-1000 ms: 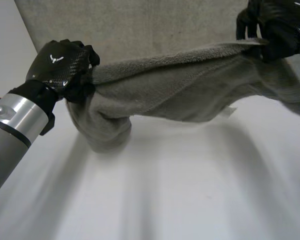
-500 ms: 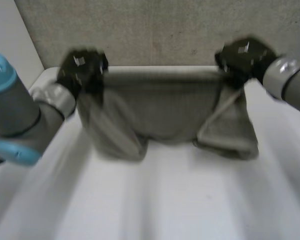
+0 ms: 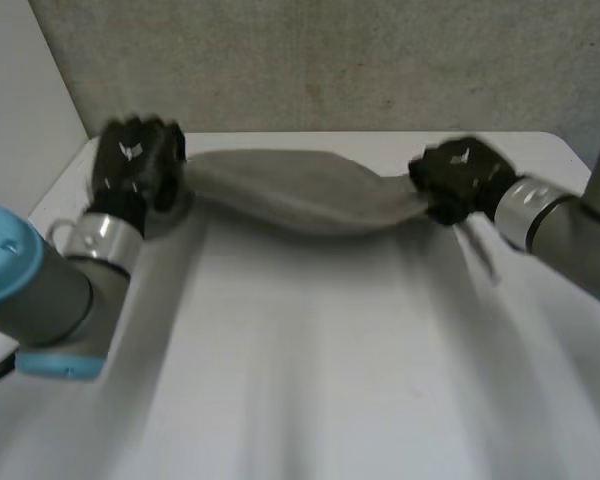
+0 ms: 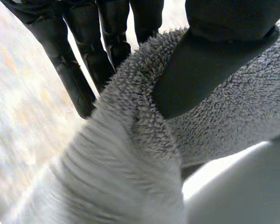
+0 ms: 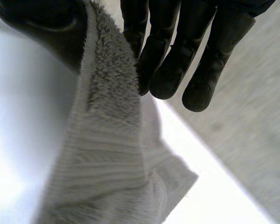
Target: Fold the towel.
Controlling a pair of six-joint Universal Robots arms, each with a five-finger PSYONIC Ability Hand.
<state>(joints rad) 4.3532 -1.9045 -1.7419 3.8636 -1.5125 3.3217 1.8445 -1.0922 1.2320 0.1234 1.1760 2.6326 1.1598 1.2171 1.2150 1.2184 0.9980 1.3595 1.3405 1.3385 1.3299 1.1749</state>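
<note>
I see a white table [image 3: 310, 400], smooth and matt. Its far edge meets a grey speckled wall [image 3: 330, 60].

The towel [image 3: 290, 190] is grey terry cloth with a looped pile. It is stretched into a broad, billowing sheet that runs along the table's far edge, drawn between both hands. I cannot tell whether it touches the surface.

The left hand [image 3: 135, 165] is clamped on the towel's left end. In the left wrist view its thumb [image 4: 210, 60] presses the pile toward the fingers [image 4: 79, 79] behind the cloth.

The right hand [image 3: 455, 180] pinches the right end, with curled fingers on one face of the cloth edge and the thumb on the other. A loose flap hangs below it.

The broad near tabletop lies open in front of the towel.
</note>
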